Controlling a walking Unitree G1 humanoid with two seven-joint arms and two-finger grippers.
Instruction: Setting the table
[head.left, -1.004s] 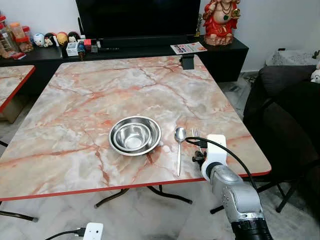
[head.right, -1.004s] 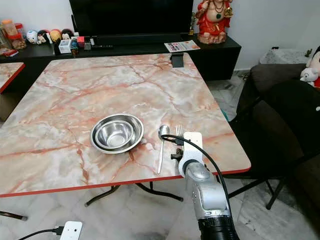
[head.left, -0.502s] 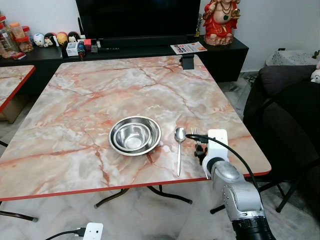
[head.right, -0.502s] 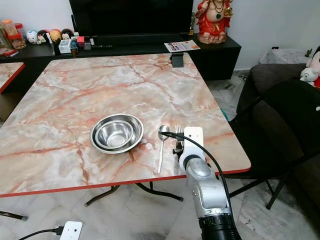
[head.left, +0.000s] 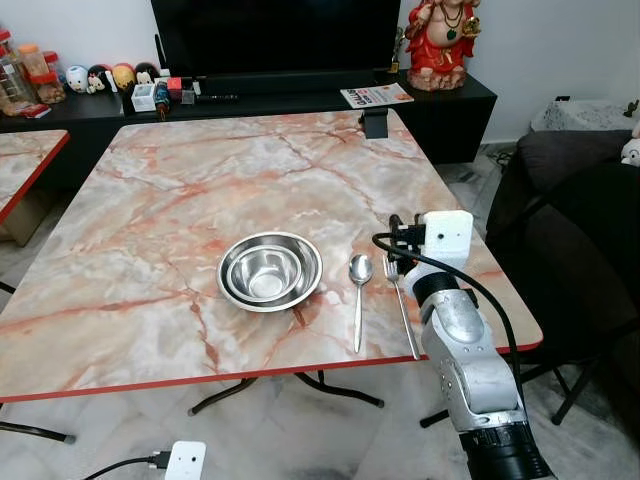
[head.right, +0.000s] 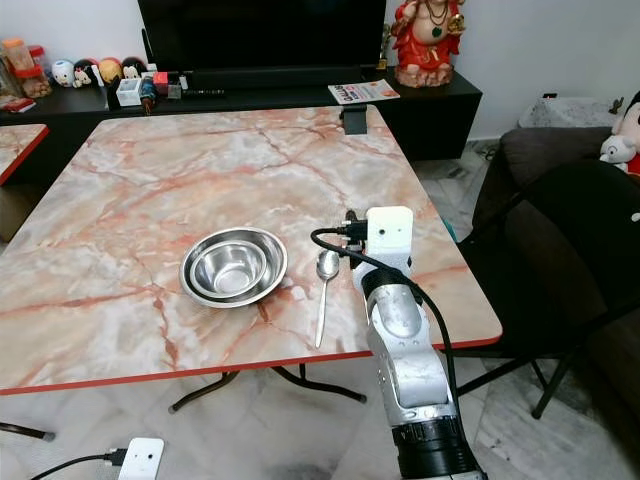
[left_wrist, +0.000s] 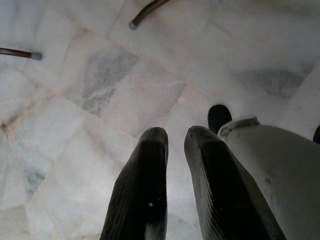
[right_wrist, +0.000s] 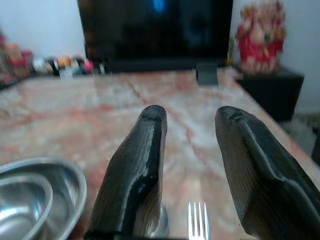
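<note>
Two pieces of cutlery now lie free on our marble table (head.left: 150, 220): the fork (head.left: 402, 305) rests flat just right of the spoon (head.left: 358, 292), both beside the nested steel bowls (head.left: 270, 270) near the front edge. A second ago our right gripper (right_wrist: 189, 150) sat low over the fork's handle, hiding most of it; since then we have lifted the wrist up and back, so the whole fork shows from tines to handle end. From the wrist camera the two black fingers stand apart with nothing between them, and the fork's tines sit below the gap, untouched. We judge the fork as placed, so this place setting reads as bowl, spoon, fork in a row. Our left gripper (left_wrist: 172, 165) hangs idle over the tiled floor (left_wrist: 75, 100), its fingers nearly closed and empty. What remains, as we judge it, is to clear the arm away from the table.
</note>
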